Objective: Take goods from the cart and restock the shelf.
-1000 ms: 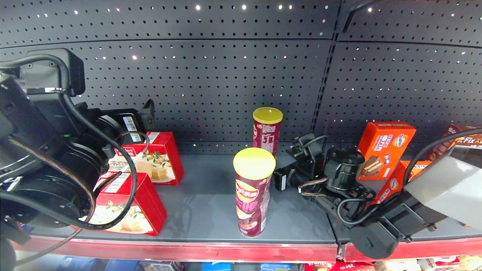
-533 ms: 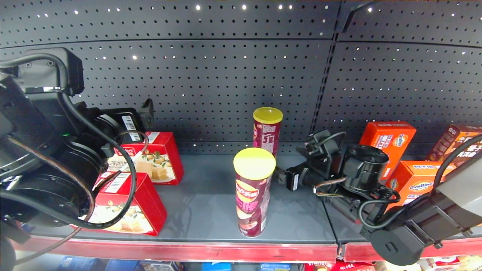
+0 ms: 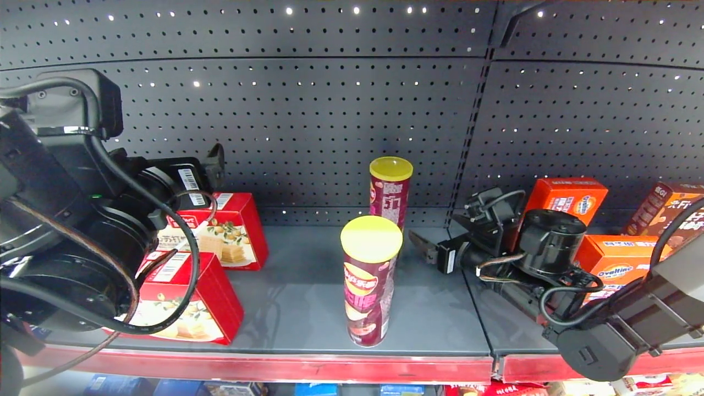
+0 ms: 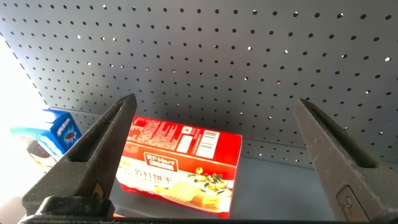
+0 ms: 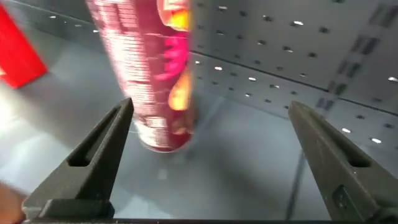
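Head view: front chip can [image 3: 369,286] upright (long axis vertical).

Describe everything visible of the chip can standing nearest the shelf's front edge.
The front chip can is a tall, cardboard-looking tube, maroon with printed snack pictures. It is capped by a flat yellow plastic lid, which is shut. It stands upright on the grey shelf near the front edge, with a second can of the same kind farther back. Only the shelf visibly touches it. The open right claw sits behind it and to its right, clear of it.
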Available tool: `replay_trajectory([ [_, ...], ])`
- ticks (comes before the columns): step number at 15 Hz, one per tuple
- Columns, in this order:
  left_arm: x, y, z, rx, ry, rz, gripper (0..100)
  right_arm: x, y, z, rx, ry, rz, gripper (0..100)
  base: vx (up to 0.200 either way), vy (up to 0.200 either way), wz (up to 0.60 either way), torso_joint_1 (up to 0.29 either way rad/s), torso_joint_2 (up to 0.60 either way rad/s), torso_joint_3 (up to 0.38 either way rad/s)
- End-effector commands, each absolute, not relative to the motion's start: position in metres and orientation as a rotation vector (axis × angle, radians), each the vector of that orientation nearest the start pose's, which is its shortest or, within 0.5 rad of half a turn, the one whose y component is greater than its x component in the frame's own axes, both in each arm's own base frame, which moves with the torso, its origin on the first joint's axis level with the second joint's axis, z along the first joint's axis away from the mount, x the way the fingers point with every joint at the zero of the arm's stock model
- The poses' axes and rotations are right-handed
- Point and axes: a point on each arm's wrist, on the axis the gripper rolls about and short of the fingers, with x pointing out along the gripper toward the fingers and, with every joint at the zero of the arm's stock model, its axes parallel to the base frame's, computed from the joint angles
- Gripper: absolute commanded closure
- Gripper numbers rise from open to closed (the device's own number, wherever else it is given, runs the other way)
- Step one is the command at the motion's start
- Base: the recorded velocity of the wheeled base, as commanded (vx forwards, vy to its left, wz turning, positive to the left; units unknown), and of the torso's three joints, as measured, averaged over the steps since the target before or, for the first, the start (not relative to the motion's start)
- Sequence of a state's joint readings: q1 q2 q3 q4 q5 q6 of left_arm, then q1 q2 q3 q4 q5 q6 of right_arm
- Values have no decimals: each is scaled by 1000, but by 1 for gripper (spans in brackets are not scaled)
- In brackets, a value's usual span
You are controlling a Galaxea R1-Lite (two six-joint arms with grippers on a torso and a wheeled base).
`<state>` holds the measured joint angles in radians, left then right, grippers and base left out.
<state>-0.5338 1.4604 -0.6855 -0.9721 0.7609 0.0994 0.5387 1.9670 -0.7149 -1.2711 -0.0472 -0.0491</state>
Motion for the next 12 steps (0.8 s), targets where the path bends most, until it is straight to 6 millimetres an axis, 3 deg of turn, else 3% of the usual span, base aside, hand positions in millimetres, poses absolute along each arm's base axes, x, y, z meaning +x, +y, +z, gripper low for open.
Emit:
replay_trajectory([
  [1,214,-108,248,-20,-145,234,0,299,171,131,-49,-14,475,0,0,0,0,0,0,0],
  [5,214,-108,248,-20,-145,234,0,318,166,115,-65,11,435,0,0,0,0,0,0,0],
  [12,214,-108,248,-19,-144,234,0,331,174,113,-65,-10,436,0,0,0,0,0,0,0],
])
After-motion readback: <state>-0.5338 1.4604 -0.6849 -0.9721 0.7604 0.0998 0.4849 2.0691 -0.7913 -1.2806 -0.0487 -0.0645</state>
